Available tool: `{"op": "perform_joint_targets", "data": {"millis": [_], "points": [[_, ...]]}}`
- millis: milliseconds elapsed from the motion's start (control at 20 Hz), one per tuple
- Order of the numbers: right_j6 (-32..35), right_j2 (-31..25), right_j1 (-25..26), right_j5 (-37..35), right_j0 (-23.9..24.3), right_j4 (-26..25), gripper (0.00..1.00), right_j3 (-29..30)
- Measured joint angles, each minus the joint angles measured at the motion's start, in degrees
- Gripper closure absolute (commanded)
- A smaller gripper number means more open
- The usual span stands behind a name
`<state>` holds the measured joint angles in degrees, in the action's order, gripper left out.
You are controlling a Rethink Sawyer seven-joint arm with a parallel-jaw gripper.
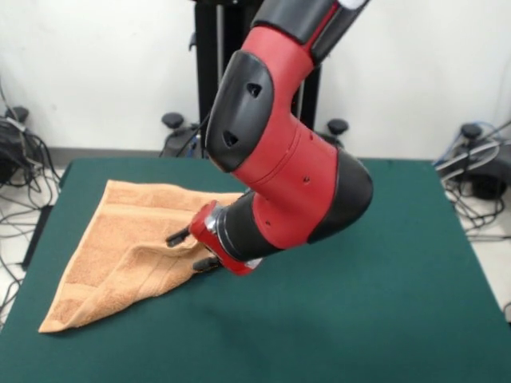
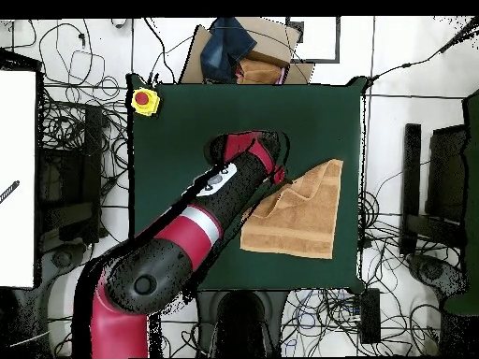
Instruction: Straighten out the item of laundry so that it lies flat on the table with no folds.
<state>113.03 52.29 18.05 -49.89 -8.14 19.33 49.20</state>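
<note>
Towel point(image 1: 120, 255) lies diagonally across table point(image 1: 359, 319), tool point(image 1: 192, 249) fingers apart at its edge.

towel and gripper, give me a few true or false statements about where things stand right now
1. The peach-orange terry towel lies fully flat with no folds. False: one edge is folded over near the gripper.
2. The red and black gripper is at the towel's edge. True.
3. The towel hangs off the dark green felt-covered table. False: it rests wholly on the table.
4. A yellow box with a red button sits at one table corner in the overhead view. True.
5. The gripper is raised well clear of the towel. False: it is down at the cloth.
</note>
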Motion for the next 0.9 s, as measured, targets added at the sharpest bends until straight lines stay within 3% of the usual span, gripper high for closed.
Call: {"op": "perform_joint_targets", "data": {"millis": [450,900], "points": [[0.0,4.3,0.3,0.0,-2.6,-7.9,0.00,0.0],[0.0,4.3,0.2,0.0,-2.7,-10.2,0.00,0.0]]}}
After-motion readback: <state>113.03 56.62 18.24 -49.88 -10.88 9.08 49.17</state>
